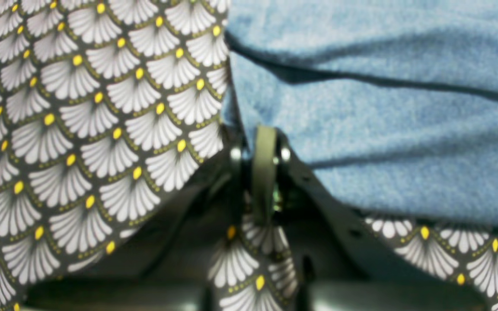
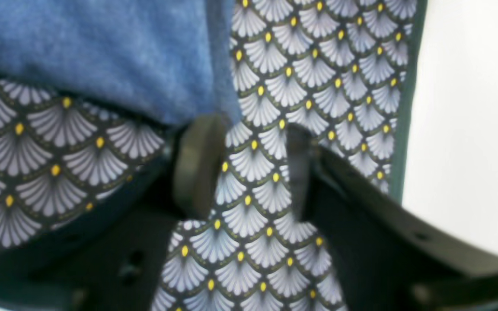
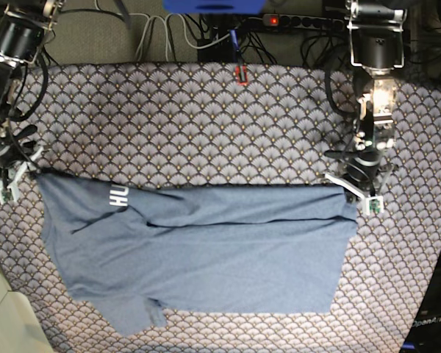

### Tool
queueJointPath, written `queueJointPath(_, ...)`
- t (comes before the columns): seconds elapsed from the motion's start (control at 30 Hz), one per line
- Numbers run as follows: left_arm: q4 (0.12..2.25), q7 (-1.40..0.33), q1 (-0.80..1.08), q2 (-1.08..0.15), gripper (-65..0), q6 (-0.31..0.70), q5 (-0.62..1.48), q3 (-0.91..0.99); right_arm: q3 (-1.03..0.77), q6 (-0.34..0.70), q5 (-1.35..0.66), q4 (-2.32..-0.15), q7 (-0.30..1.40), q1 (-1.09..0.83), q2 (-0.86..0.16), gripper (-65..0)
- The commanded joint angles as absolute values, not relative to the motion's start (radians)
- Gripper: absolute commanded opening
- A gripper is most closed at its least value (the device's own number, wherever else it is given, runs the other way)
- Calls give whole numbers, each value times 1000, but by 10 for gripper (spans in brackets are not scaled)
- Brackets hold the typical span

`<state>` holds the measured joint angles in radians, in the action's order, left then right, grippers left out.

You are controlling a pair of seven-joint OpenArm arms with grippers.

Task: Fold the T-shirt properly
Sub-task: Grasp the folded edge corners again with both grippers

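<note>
The T-shirt (image 3: 198, 254) is slate-blue, heathered and soft, lying flat and folded over on itself lengthwise, with a long crease running across its upper part. White block letters (image 3: 118, 195) show near its top edge on the side toward the right tool (image 3: 11, 176). A short sleeve sticks out at the bottom corner on that same side. One top corner lies just beside the open right tool, touching one of its fingers in the right wrist view; the other top corner sits at the tip of the left tool (image 3: 360, 193), which is closed on the cloth's edge.
</note>
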<state>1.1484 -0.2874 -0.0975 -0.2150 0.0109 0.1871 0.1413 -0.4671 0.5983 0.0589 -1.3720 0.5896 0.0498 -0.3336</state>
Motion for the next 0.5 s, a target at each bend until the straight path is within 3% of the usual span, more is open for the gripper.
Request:
queueJointPath(0.0, 1168, -266, -117, -225, -647, 4, 183, 147, -470, 593, 48, -1385, 572, 73, -352, -345)
queueJointPath(0.47, 1168, -266, -120, -220, -647, 1, 183, 147, -407, 605, 47, -1267, 561, 147, -351, -328)
